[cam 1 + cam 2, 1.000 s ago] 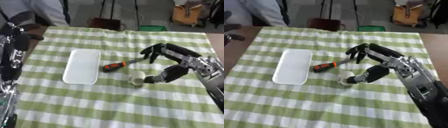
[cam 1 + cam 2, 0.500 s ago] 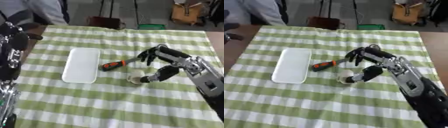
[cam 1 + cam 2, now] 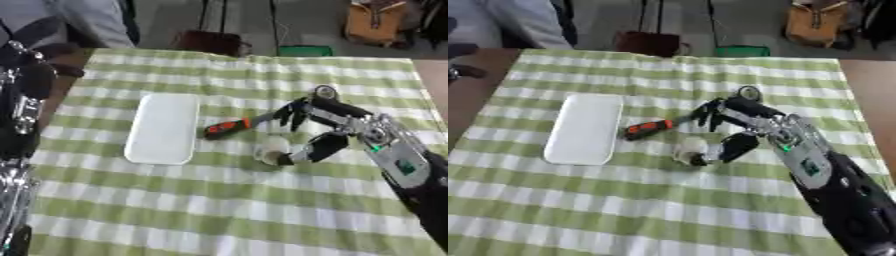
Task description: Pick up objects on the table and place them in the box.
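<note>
A screwdriver (image 3: 229, 128) with a red and black handle lies on the checked cloth, its shaft pointing toward my right hand (image 3: 337, 122). Just below it sits a small pale round object (image 3: 269, 149). My right hand reaches in from the right, open, with its fingers (image 3: 293, 111) spread over the screwdriver's shaft end. Its thumb (image 3: 313, 148) rests against the right side of the pale object. A flat white box (image 3: 164, 127) lies left of the screwdriver with nothing in it. My left arm (image 3: 19, 107) shows along the left edge, away from everything.
The green and white checked table (image 3: 227, 210) has free room in front and at the far side. A person stands at the far left corner. A brown bag (image 3: 378, 22) and a dark stool (image 3: 210, 41) sit on the floor beyond the table.
My right hand has moved lower and its thumb is still at the pale object. The screwdriver and the box have not moved.
</note>
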Controlling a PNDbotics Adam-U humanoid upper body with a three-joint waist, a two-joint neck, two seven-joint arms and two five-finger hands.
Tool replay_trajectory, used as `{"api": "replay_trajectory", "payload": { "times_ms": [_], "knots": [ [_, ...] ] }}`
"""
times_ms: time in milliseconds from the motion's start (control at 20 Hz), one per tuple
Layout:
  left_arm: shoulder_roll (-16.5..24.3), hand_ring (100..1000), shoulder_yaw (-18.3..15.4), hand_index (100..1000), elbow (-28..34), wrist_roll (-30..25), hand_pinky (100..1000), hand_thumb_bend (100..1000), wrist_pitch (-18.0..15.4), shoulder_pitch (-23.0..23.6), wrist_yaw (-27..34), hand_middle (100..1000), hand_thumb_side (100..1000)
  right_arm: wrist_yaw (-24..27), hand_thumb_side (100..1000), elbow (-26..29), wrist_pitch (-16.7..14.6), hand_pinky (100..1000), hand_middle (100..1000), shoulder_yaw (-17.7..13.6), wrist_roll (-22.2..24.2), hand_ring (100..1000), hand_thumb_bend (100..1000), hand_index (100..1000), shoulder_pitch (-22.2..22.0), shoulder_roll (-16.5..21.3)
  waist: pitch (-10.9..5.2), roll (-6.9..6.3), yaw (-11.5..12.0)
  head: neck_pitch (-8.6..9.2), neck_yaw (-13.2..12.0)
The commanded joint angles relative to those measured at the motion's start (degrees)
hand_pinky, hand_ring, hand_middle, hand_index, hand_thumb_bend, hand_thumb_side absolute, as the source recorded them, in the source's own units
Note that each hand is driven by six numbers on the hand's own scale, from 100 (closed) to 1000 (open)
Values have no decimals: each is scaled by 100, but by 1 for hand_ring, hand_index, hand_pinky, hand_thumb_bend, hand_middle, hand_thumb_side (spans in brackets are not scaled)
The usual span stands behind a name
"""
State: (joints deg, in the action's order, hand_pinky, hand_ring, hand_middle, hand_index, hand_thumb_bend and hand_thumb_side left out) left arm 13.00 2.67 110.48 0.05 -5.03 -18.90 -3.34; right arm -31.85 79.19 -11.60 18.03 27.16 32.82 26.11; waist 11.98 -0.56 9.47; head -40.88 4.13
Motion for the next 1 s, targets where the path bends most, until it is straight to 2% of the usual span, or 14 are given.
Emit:
{"api": "replay_trajectory", "payload": {
  "times_ms": [50, 250, 400, 1000],
  "knots": [
    [26, 765, 10, 837, 84, -19, 621, 689, -9, -94, 26, 854, 755, -316, 467, -17, -167, 732, 651, 21, -94, 638, 685, 828, 134, 10, -73, -6, 0, -36, 20],
    [25, 765, 11, 837, 86, -20, 621, 689, -9, -96, 27, 854, 755, -699, 467, -86, -328, 742, 639, 81, -232, 646, 682, 813, 167, -34, -70, -17, 12, -56, 41],
    [20, 765, 13, 838, 85, -22, 622, 687, -8, -96, 29, 854, 757, -995, 469, -100, -446, 744, 596, 109, -375, 643, 676, 768, 171, -60, -70, -14, 15, -71, 50],
    [14, 765, 21, 838, 82, -26, 622, 682, -12, -94, 39, 854, 760, -2035, 470, -99, -819, 757, 567, 196, -1026, 655, 657, 728, 176, -78, -76, -20, 43, -90, 81]
  ]
}}
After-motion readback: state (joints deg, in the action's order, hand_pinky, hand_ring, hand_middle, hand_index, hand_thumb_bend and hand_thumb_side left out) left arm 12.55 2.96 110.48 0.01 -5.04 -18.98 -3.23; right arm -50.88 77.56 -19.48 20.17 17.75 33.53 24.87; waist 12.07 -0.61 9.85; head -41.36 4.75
